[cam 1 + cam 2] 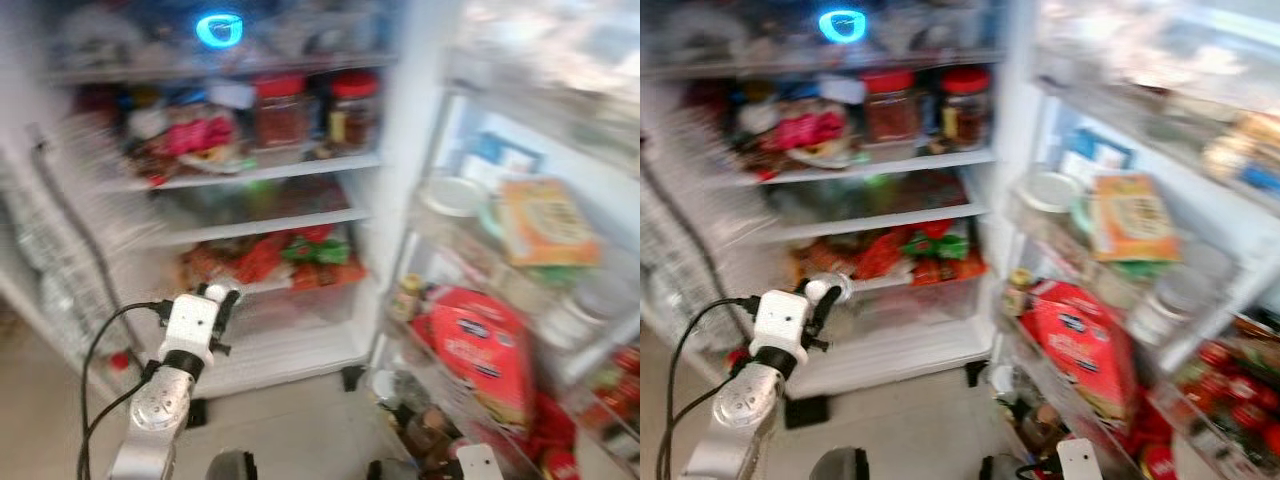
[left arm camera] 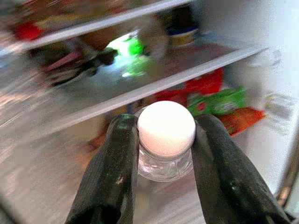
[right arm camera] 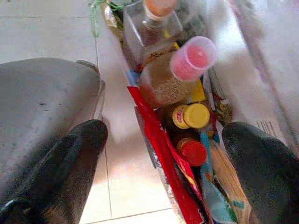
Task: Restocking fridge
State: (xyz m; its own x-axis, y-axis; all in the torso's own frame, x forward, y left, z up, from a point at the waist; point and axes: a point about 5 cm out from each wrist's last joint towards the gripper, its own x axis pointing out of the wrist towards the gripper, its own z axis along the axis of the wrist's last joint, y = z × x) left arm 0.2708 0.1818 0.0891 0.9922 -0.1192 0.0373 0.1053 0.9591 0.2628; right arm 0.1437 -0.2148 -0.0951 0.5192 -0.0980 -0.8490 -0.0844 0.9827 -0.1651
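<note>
My left gripper (image 2: 163, 140) is shut on a small clear jar with a white lid (image 2: 166, 128), the black fingers (image 2: 117, 163) pressing both sides. In the eye views the left gripper (image 1: 215, 297) is raised in front of the open fridge (image 1: 390, 180), at the level of the lower shelf with red and green packets (image 1: 290, 255). My right gripper (image 3: 163, 158) is open and low, hanging over the bottom door bin, where bottles with yellow and red caps (image 3: 196, 116) stand.
The fridge door (image 1: 520, 300) stands open on the right, its racks packed with a red bag (image 1: 480, 350), an orange box (image 1: 545, 220) and jars. Upper shelves hold red-lidded jars (image 1: 280, 110). Tiled floor (image 1: 290, 430) lies below. The views are blurred.
</note>
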